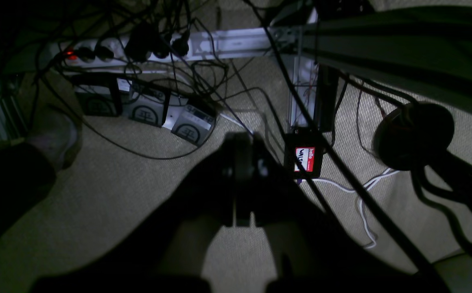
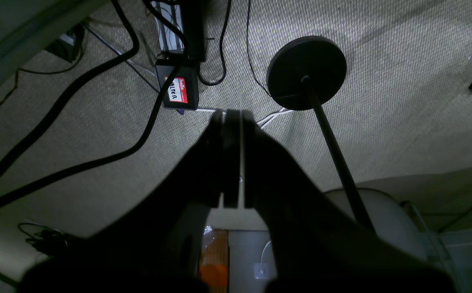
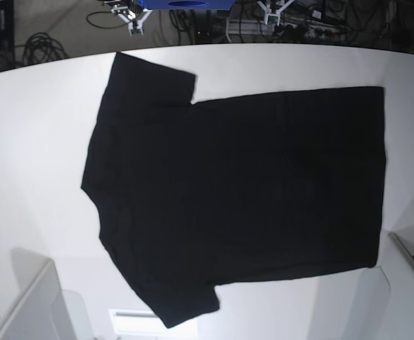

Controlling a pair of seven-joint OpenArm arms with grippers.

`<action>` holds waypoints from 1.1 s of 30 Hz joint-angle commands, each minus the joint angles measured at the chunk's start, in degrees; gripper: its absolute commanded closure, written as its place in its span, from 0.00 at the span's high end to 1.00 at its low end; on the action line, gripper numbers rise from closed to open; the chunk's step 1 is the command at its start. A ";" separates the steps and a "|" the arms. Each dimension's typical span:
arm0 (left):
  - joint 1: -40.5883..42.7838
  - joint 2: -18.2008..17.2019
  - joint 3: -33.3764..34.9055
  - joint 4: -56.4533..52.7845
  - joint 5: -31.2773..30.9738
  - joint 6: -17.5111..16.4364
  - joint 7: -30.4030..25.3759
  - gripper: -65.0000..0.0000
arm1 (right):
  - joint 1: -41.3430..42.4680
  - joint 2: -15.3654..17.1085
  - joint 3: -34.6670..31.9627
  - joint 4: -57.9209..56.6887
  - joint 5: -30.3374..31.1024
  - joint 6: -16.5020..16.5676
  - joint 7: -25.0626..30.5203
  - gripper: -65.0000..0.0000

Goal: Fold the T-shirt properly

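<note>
Lying flat on white table (image 3: 37,127): T-shirt (image 3: 242,191); both jaws pressed together, empty.

I work in a robotics lab, not a home. Under my wrists the carpet (image 2: 382,81) is strewn with black cables (image 2: 69,106), a white power strip (image 1: 146,49) packed with plugs, several grey power bricks (image 1: 146,110) and a small black box wearing a red "hello" name sticker (image 2: 178,90). A round-based stand (image 2: 306,72) rises nearby. My worktop is a bare white table (image 3: 30,127).
</note>
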 commanded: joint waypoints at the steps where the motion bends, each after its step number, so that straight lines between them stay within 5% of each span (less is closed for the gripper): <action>1: 0.52 -0.21 -0.06 0.13 -0.06 0.21 -0.40 0.00 | -0.29 0.34 -0.06 0.14 -0.12 -0.45 0.06 0.00; 14: 5.18 -0.91 0.65 3.82 0.65 0.12 -3.13 0.00 | -12.60 1.57 -0.14 19.48 -0.21 -0.36 -0.12 0.00; 33: 29.36 -6.80 -0.23 37.67 -0.67 0.12 -3.92 0.00 | -36.07 2.98 0.47 52.01 0.14 -0.54 -0.47 0.00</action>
